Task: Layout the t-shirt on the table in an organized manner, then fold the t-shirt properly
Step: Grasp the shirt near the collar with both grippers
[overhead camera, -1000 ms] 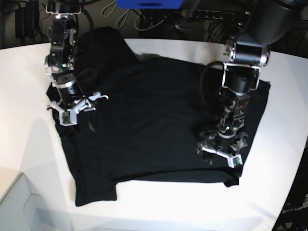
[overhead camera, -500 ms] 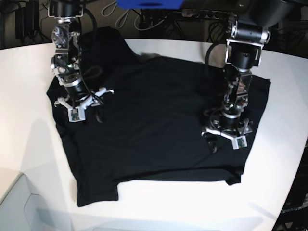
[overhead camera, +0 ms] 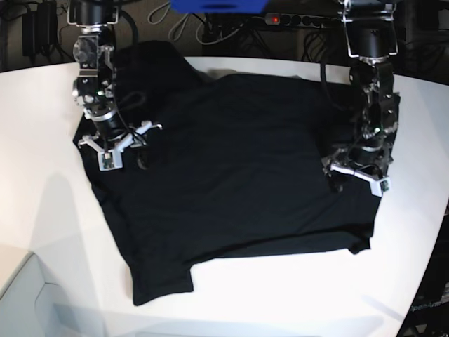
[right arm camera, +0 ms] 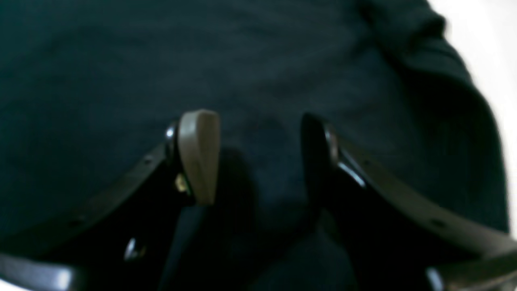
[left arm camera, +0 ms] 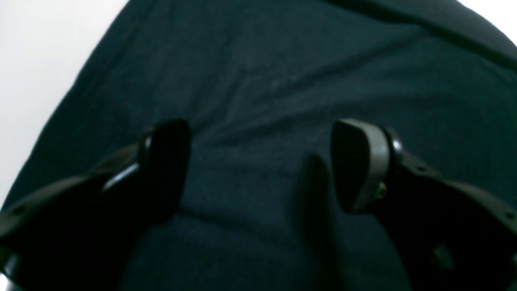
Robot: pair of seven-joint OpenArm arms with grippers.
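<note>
The black t-shirt (overhead camera: 238,168) lies spread on the white table (overhead camera: 42,210), with one sleeve bunched at the back left and another part sticking out at the front left. My left gripper (overhead camera: 358,175) stands low over the shirt's right side. In the left wrist view it is open (left arm camera: 260,133), with only black fabric (left arm camera: 262,81) below it. My right gripper (overhead camera: 126,144) is over the shirt's left side near the edge. Its fingers are apart (right arm camera: 256,133) and nothing sits between them above the cloth (right arm camera: 121,60).
Cables and a power strip (overhead camera: 295,21) run behind the table's far edge, and a blue object (overhead camera: 217,5) hangs at the top. A pale box corner (overhead camera: 21,295) shows at the front left. The table's edge curves away at the right.
Both grippers have moved toward the far side of the table, the left one also rightward. The shirt's outline has shifted right and its front edge now slants.
</note>
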